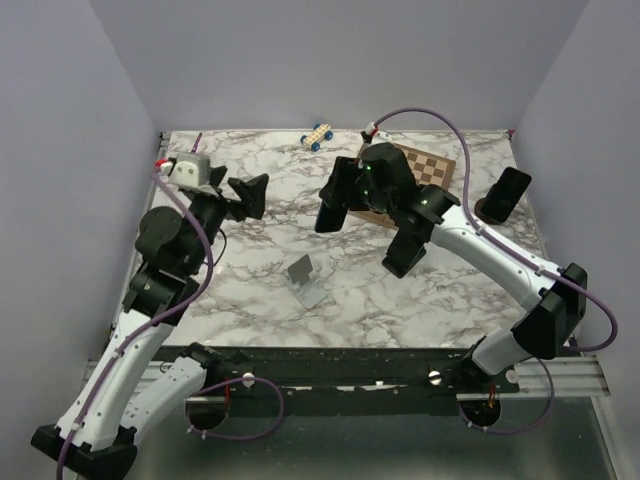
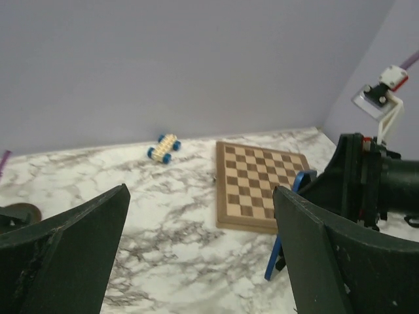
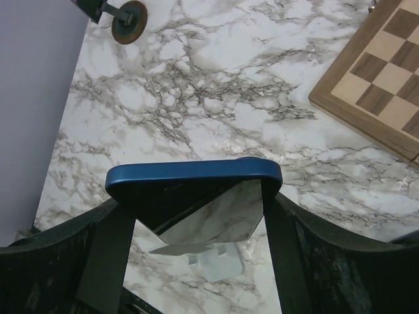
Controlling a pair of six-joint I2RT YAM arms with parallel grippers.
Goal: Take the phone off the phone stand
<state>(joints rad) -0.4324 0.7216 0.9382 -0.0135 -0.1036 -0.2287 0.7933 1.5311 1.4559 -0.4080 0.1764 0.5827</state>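
- Tabletop [image 1: 250,300] of white marble veined in grey carries everything; both arms are bolted at its near edge.
- A square wooden chessboard [image 1: 425,170] is laid flat toward the far right corner, out of the working area.
- The right gripper [image 1: 332,205] is held above the middle of the tabletop. Its fingers [image 3: 308,261] are spread fairly wide because they are clamped across the width of the phone.
- The left gripper [image 1: 252,192] is moving toward the phone in the right gripper with its jaws fully spread and nothing between them. It appears to be coming in to take the phone.
- The blue-edged phone with a glossy dark face [image 3: 193,178] is gripped by its two side edges and raised off the surface, clear of the stand. The removal itself is judged done, with a handover to the left gripper and a set-down left.
- A dark upright object [image 1: 503,195] is seen by the right edge; what it is cannot be told.
- The grey folding metal phone stand [image 1: 305,280] is left empty between the middle and the near edge, its back plate tilted up.
- A small blue-wheeled toy car of cream bricks [image 1: 317,136] is left by the far edge, well apart from the task.
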